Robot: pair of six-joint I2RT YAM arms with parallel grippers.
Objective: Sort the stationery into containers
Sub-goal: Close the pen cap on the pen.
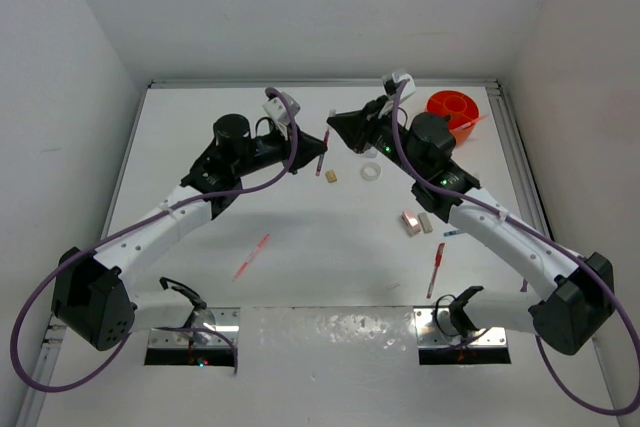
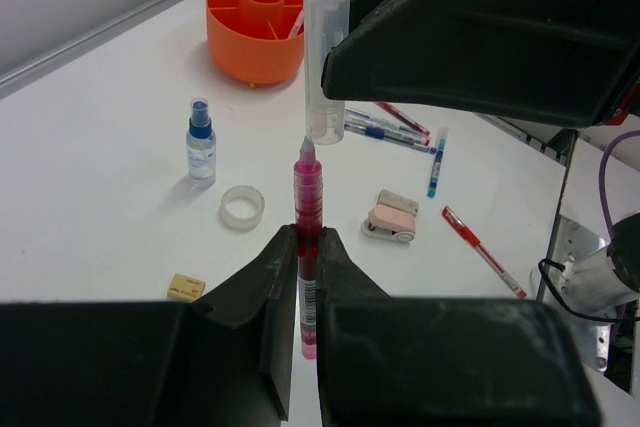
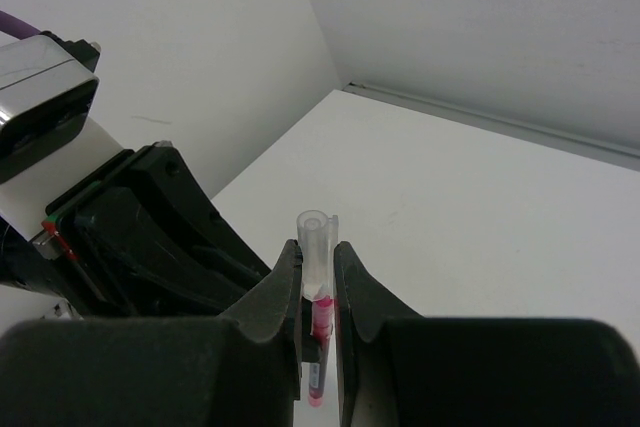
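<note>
The left hand (image 2: 305,243) is clenched on a thin pink-red plastic pen (image 2: 308,187). The pen is held upright above the bench, with its tip pointing away from the hand. Just beyond this tip, a clear tube-shaped plastic cap (image 2: 325,67) is grasped by the right hand (image 3: 318,259), whose fingers are closed on its sides. In the right wrist view the mouth of the cap is seen in line with the pink tip. In the left wrist view the tip meets the lower rim of the cap, a little to one side. Whether the tip is already inside the cap cannot be told.

Below and beyond the left hand, more stationery is seen lying on the white bench (image 2: 90,157):
- a small tan eraser (image 2: 186,287), close on the hand's left side;
- a clear tape ring (image 2: 243,207), and behind it a tiny clear bottle with a blue cap (image 2: 201,142);
- a pink-and-white mini stapler, a red pen (image 2: 480,249) and a blue pen (image 2: 437,162), on the hand's right side.

Far beyond the hand, near the back wall, a round orange plastic tub with inner compartments (image 2: 240,55) is standing.

The step in hand is judged to be the capping of the pen, before it is sorted. For the next move, the tip must be centred under the cap and the two pressed together along the pen's axis. After that, one hand can be released and the pen carried to the tub. As most items lie outside the tub, much of the task is judged to remain.
</note>
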